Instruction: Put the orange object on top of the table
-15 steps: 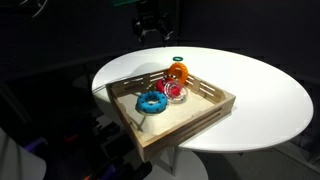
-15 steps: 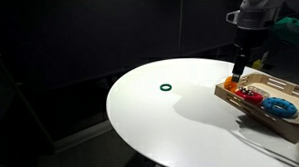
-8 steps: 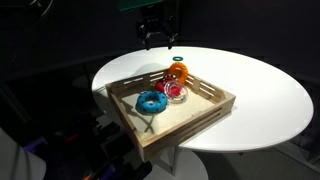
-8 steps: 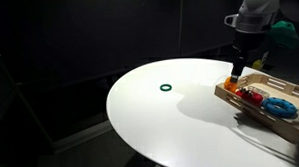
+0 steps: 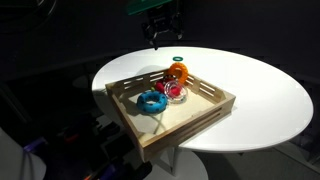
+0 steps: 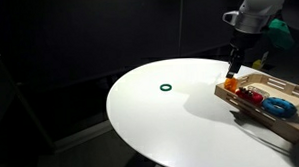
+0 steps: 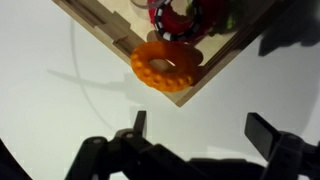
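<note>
No text, label, brand, number or sign can be read in any view. The desk (image 5: pixel 262 92), the tray (image 5: pixel 190 122) and the orange ring (image 7: pixel 165 62) show bare surfaces, with no lettering to make out.

Most of the round white table (image 6: pixel 161 123) is seen bare in an exterior view. Its smooth top is broken only by a small dark green ring (image 6: pixel 167 89), which lies well apart from the pale wooden square tray (image 5: pixel 190 122). The tray is set toward one edge of the table, and sideways entry is blocked by its raised walls. Inside, room is taken up by a blue ring (image 5: pixel 152 101) and a red-pink ring (image 5: pixel 176 90). A bright orange ring (image 7: pixel 166 62) is perched over one tray corner, uncovered from above. Bare table is seen just beside it in the wrist view, under the wide-spread claw (image 7: pixel 200 130).
</note>
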You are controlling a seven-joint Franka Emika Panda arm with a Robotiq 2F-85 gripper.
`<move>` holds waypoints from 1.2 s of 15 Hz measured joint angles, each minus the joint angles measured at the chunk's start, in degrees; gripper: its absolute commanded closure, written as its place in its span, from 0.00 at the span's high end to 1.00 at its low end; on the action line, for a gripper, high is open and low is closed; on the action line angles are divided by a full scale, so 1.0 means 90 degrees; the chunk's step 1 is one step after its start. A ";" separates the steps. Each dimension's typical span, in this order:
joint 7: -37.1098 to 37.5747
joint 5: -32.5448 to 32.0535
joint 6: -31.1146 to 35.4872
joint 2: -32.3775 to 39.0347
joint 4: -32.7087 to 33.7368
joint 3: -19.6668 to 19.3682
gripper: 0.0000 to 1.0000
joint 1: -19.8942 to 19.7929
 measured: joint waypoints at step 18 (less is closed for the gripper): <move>-0.0240 -0.1306 0.1167 0.1103 0.0007 -0.0655 0.74 -0.0329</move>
